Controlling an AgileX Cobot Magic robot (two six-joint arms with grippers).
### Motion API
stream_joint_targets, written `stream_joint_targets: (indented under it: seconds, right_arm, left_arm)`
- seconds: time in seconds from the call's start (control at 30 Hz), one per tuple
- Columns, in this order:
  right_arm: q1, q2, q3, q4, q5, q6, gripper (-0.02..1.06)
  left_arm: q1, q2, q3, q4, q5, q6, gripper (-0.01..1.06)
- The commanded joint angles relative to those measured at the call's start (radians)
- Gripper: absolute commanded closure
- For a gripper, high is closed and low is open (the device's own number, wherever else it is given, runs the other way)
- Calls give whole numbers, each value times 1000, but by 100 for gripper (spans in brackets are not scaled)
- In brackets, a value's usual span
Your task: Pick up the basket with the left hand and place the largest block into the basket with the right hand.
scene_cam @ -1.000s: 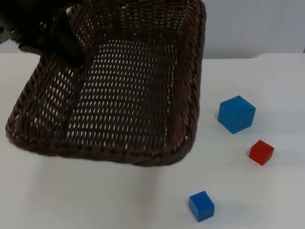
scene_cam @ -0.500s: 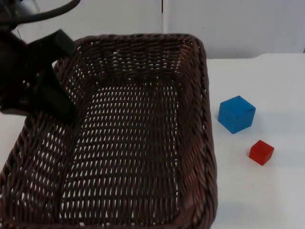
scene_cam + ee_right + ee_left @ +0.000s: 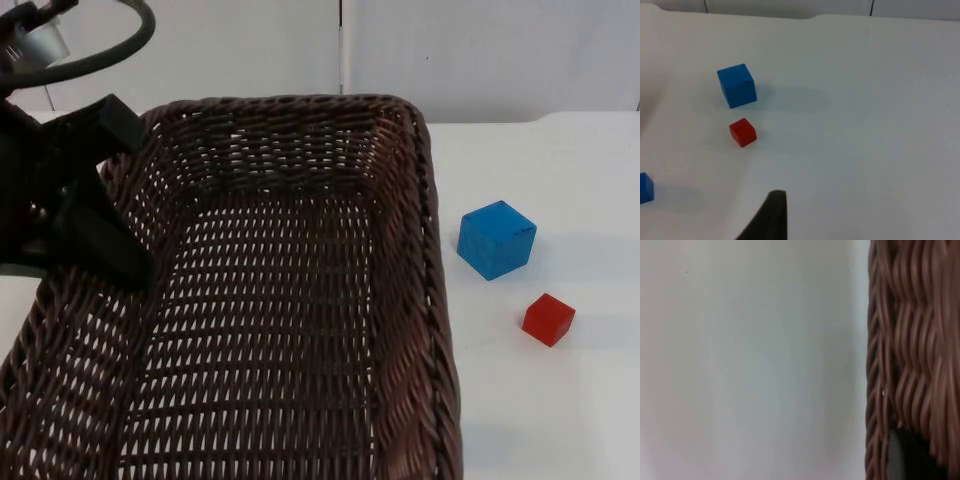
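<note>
- The left gripper (image 3: 100,250) is clenched on the left rim of the brown wicker basket (image 3: 290,300) and holds it up close under the top camera, so the weave covers most of the table's left half.
- In the left wrist view the basket wall (image 3: 910,350) stands right against a dark fingertip (image 3: 902,460), with bare white table (image 3: 750,360) beside it.
- The large blue block (image 3: 496,239) — the biggest of the lot — sits on the white table to the right of the basket, apart from its rim and not inside it.
- The small red block (image 3: 548,319) lies near the large blue one, a little closer to the front edge, not touching it.
- The right wrist view shows the large blue block (image 3: 737,85), the red block (image 3: 742,132) and a small blue block (image 3: 645,187) spread out on the table.
- The right gripper waits above the table, one black fingertip (image 3: 771,217) in its own view — I cannot tell whether its fingers are spread or closed.
- No writing, brand or label can be read on anything.
</note>
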Motion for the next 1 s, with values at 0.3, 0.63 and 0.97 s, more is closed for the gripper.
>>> stream_joint_targets:
  seconds: [0.3, 0.63, 0.97]
  right_arm:
    - [-6, -5, 1, 5, -5, -4, -1]
    - [-6, 84, -12, 17, -25, -7, -1]
    - [-6, 409, -100, 26, -199, -37, -1]
  left_arm:
    - [-3, -15, 1, -37, 2, 0, 105]
    - [-3, -15, 1, -37, 2, 0, 105]
    - [-3, -15, 1, -37, 2, 0, 105]
